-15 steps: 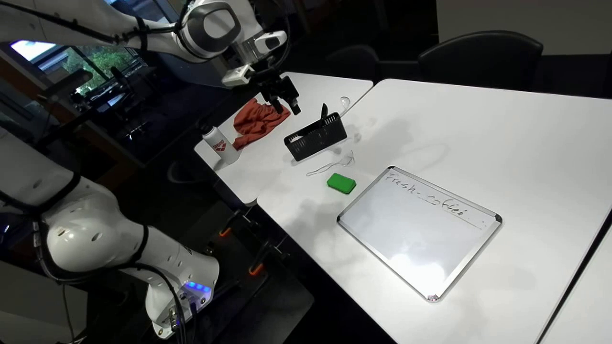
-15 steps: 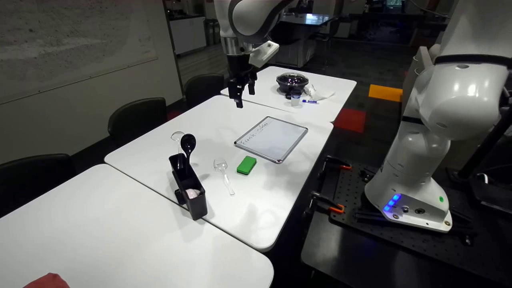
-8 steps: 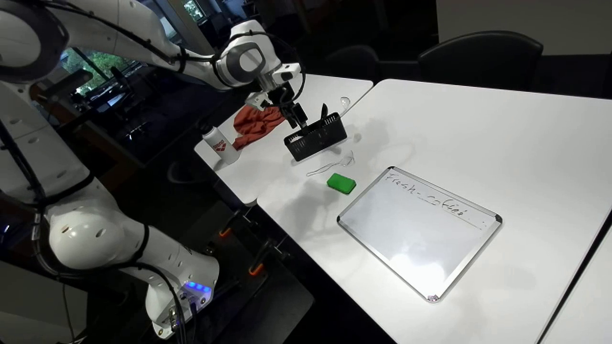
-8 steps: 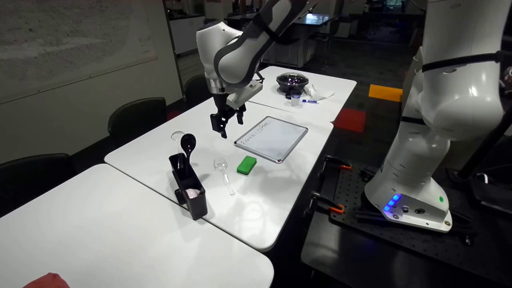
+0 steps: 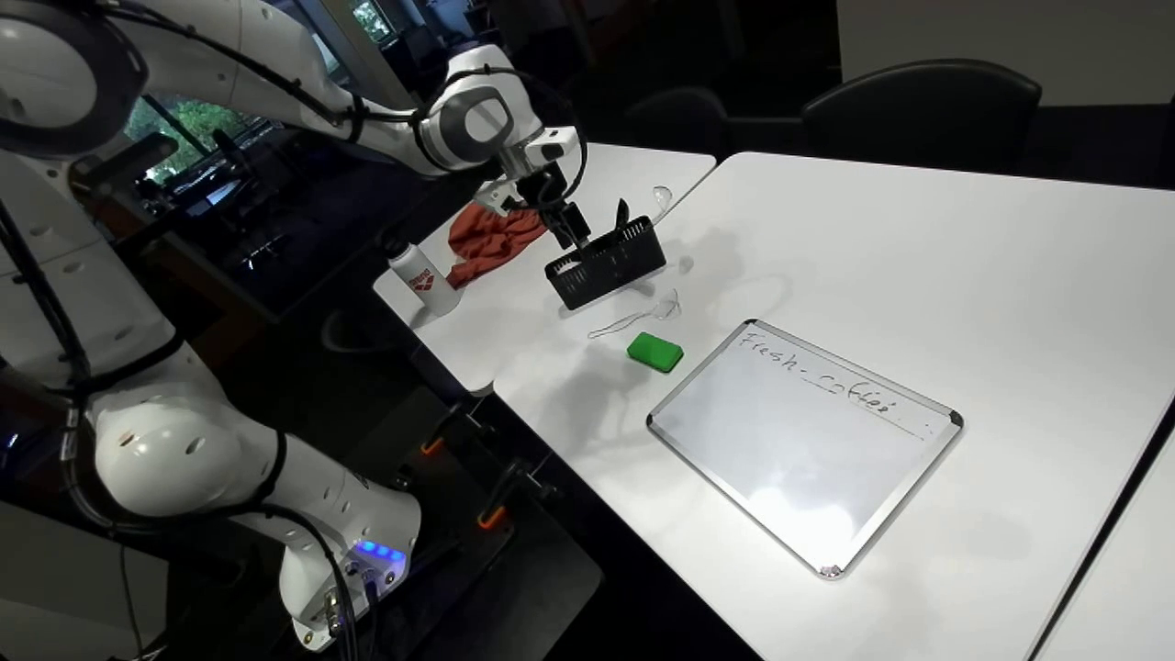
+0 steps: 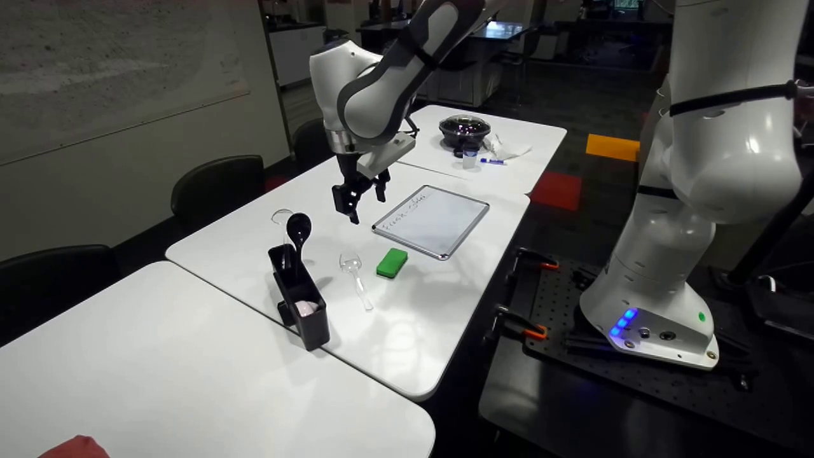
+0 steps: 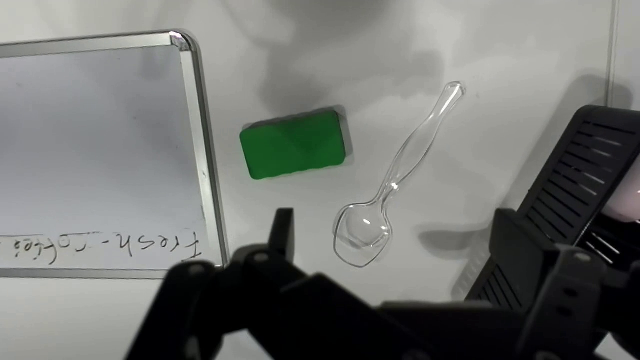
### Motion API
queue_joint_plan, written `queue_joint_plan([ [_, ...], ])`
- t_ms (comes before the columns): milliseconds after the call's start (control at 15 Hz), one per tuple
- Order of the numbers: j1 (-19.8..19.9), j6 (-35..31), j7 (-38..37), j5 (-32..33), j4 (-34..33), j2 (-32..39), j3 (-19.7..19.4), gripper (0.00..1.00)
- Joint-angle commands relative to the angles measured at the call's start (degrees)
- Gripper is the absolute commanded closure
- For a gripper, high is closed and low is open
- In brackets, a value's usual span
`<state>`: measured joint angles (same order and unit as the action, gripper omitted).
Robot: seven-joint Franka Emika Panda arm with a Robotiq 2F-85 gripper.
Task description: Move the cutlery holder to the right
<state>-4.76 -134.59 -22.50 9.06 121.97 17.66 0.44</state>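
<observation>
In an exterior view I see my tool (image 6: 367,210) hanging over the white surface (image 6: 407,337), its two fingers spread wide apart. In an exterior view the black cutlery holder (image 5: 609,274) stands upright, with a black spoon (image 5: 622,213) poking out of the top. In my wrist view a clear spoon (image 7: 387,194) lies between the green block (image 7: 293,145) and the holder, which sits at the right edge, partly behind a finger.

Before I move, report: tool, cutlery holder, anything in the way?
Tool open, holding nothing. Cutlery holder upright, ungripped. Clear spoon and green block lie between it and whiteboard, possibly in the way.
</observation>
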Motion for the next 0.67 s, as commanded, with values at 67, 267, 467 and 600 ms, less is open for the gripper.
queue_joint_plan([
  [67,-3.79,-5.47,-7.55,-2.9,-5.24,7.94,-0.1,0.0],
  [267,-6.1,-12.46,-10.66,-5.97,-7.53,12.58,-0.55,0.0],
  [467,-7.94,-17.79,-12.41,-7.51,-9.4,16.27,-1.77,0.0],
  [600,-7.97,-19.77,-11.75,-9.02,-10.63,18.2,-1.9,0.0],
])
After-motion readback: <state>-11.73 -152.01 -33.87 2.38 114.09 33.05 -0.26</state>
